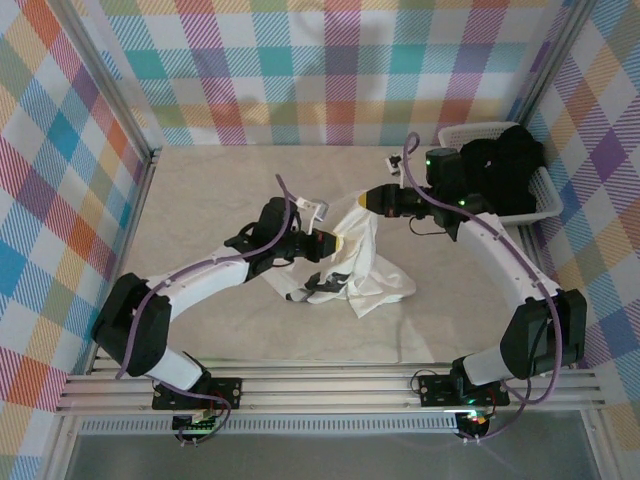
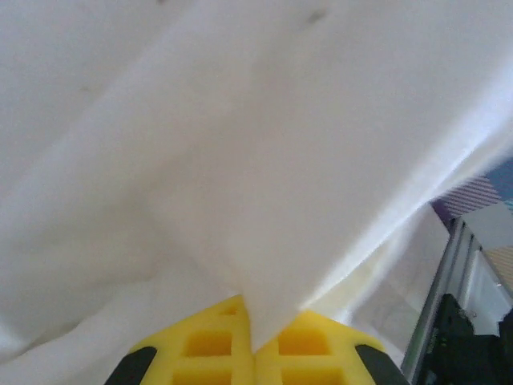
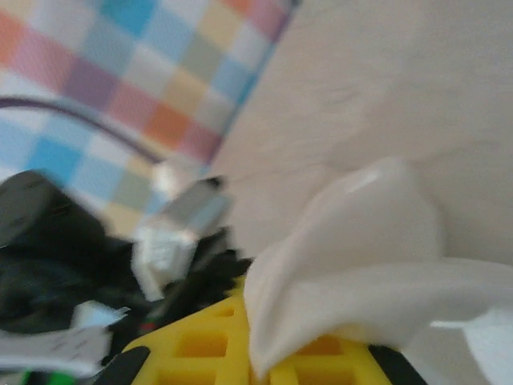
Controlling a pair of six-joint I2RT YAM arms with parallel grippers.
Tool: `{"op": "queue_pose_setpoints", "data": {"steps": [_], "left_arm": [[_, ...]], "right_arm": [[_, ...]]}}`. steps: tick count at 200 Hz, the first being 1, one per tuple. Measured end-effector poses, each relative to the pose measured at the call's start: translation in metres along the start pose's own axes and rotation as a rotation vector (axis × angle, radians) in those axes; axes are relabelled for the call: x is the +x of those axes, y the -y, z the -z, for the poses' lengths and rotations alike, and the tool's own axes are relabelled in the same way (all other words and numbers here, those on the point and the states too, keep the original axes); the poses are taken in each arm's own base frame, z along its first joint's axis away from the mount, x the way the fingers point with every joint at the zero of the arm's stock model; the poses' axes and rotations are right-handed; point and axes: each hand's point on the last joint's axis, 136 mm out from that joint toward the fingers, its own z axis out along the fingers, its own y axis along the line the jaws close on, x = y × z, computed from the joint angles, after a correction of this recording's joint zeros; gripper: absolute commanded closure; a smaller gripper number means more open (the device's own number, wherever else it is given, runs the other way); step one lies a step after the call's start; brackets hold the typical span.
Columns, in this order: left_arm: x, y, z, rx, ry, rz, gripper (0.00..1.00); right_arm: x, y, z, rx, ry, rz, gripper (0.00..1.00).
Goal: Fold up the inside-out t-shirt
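left fingers (image 2: pixel 210 346): clenched on t-shirt (image 1: pixel 378 278) | right fingers (image 3: pixel 200 346): grasping t-shirt | t-shirt hangs bunched between them

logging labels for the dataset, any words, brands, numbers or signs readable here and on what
No text can be read.
inside-out t-shirt: plain white, no print or label showing.
white basket and black garment: no lettering visible.
pale strip at the lower left of the right wrist view: too blurred to tell whether it bears text.
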Motion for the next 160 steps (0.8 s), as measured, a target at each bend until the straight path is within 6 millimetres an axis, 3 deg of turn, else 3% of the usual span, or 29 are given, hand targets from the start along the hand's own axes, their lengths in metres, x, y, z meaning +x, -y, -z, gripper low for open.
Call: {"op": "queue_pose_setpoints", "data": {"steps": [23,52,80,108,131,160], "left_arm": [[-0.014,0.015,0.034,0.035,0.055,-0.015,1.0],[-0.034,0.037,0.069,0.066,0.145,-0.053,1.0],[-0.03,0.037,0.073,0.059,0.132,-0.043,1.0],[-0.022,0.033,0.073,0.041,0.098,-0.026,1.0],[-0.02,0.034,0.079,0.03,0.097,-0.031,1.0],[-0.024,0.037,0.086,0.026,0.12,-0.049,1.0]], "right_arm": [[0.01,0.02,-0.003,0.237,-0.007,0.101,0.7],[0.031,0.014,-0.003,0.33,-0.018,0.252,0.59],[0.074,-0.012,0.015,0.248,-0.005,0.361,0.52],[0.095,-0.025,0.015,0.159,0.001,0.41,0.52],[0.098,-0.013,-0.006,0.166,-0.035,0.394,0.52],[0.095,0.024,-0.034,0.281,-0.1,0.353,0.51]]}}
